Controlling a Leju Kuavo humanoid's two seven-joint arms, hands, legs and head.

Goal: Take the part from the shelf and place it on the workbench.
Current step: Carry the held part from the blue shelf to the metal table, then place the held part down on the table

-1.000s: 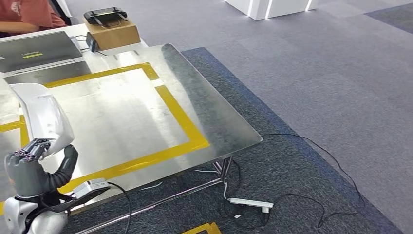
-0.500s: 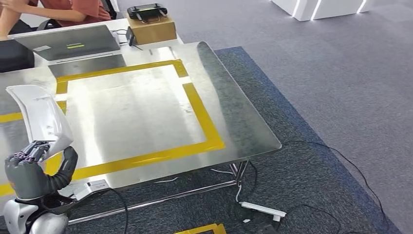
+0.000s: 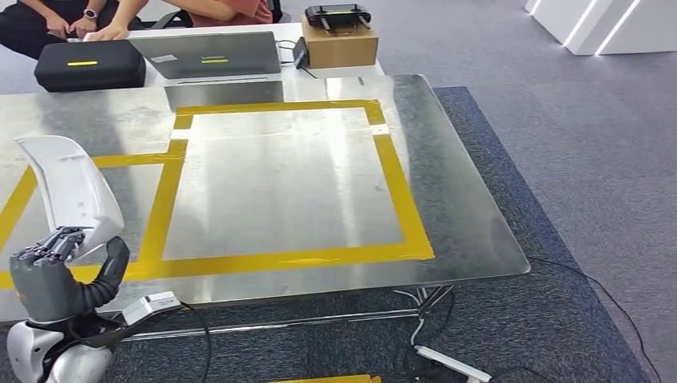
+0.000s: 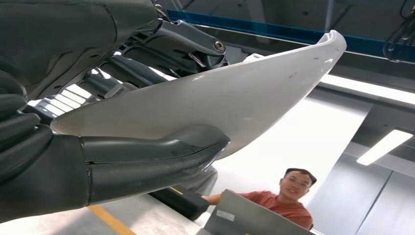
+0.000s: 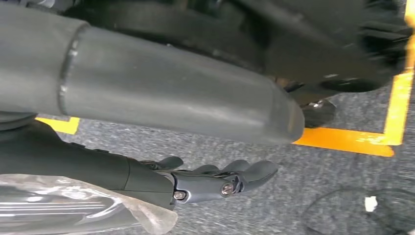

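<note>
Head view: the left hand [image 3: 56,275] grips the lower end of a curved white panel part [image 3: 72,191], held upright above the near left edge of the steel surface [image 3: 463,215], which carries yellow tape lines [image 3: 403,199]. A laptop [image 3: 209,56] and a cardboard box [image 3: 342,44] sit at the far edge.

Left wrist view: the thumb [image 4: 151,156] presses one face of the part [image 4: 235,103], with the fingers on the opposite face.

Right wrist view: the right hand [image 5: 215,178] hangs over grey carpet [image 5: 337,171], fingers loosely extended and apart, holding nothing.
</note>
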